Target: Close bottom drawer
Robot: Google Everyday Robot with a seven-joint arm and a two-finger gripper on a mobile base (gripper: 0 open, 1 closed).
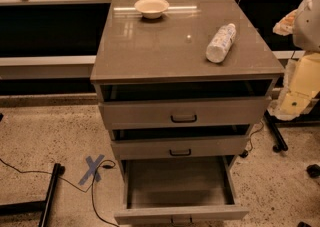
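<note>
The bottom drawer (180,213) of the grey-taupe cabinet (185,51) is pulled far out towards me. Its plain grey tray (177,181) is empty, and its shallow front with a small black handle sits at the frame's lower edge. The middle drawer (180,148) and the taller top drawer (184,113) stand slightly out, each with a dark gap above it. Part of my pale arm (304,78) shows at the right edge, beside the cabinet's right side. My gripper is in view there too.
A white bowl (151,7) and a lying white bottle (220,43) rest on the cabinet top. A blue tape cross (92,169), black cables (95,196) and a black stand leg (49,196) are on the speckled floor at left. A black caster leg (276,133) is at right.
</note>
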